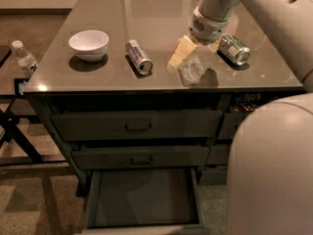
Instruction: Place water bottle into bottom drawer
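Desk (146, 13), grey glossy top, seen from its front edge. Bottom drawer (146, 198) pulled out below the front edge, left stack; floor bare. The two drawers above it, upper (137, 125) and middle (140, 158), are closed, each with a bar handle.

Water bottle (191, 70): lying on its side on the desk, close to the front edge, right of centre. Clear body, hard to make out against the top. Not in the drawer.

Hand (196, 51): over the desk just behind the bottle, reaching down from the arm (254, 9) that enters from the back right corner. Fingers stand apart: one cream finger (179, 55) points down and left, toward the front edge, ending just left of the bottle; the other shows only as a pale tip on the right, beside a can. Nothing clamped between them. Contact with the bottle: cannot tell.

Other items on the desk:
- white bowl (88, 43), upright, near the front left corner
- can (139, 57), on its side, between bowl and bottle
- second can (234, 49), on its side, right of the hand, nearer the right edge

Off the desk, beyond its left edge and lower: small bottle (23, 58), white cap, dark label.
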{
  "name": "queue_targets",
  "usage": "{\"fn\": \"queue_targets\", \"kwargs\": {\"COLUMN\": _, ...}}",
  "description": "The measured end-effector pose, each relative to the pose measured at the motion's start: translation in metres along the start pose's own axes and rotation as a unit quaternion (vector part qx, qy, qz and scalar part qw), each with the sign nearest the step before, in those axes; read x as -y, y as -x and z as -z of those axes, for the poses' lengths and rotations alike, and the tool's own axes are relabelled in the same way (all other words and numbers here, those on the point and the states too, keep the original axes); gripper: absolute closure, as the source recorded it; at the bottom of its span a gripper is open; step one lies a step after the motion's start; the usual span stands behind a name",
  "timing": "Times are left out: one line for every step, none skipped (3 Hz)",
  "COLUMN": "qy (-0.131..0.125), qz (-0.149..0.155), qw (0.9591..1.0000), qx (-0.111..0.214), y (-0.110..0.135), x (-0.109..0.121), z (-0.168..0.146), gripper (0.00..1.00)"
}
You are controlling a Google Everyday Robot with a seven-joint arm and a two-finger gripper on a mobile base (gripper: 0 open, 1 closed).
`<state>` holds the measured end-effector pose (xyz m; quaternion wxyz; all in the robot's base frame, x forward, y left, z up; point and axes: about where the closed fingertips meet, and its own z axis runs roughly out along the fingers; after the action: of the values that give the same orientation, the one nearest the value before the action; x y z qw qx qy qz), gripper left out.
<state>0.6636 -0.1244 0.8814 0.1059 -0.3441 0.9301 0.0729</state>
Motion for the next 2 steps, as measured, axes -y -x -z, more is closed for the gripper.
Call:
{"fn": "queue_targets", "kwargs": {"qy": -0.004, "qz": -0.005, "qw": 0.9999, "qx": -0.015, "y": 0.008, "x": 0.007, "z": -0.014, "gripper": 0.00}}
{"fn": "queue_targets", "kwargs": {"qy": -0.003, "qz": -0.006, "qw": 0.9997, "qx": -0.024, "y": 0.016, "x": 0.010, "z": -0.026, "gripper": 0.00}}
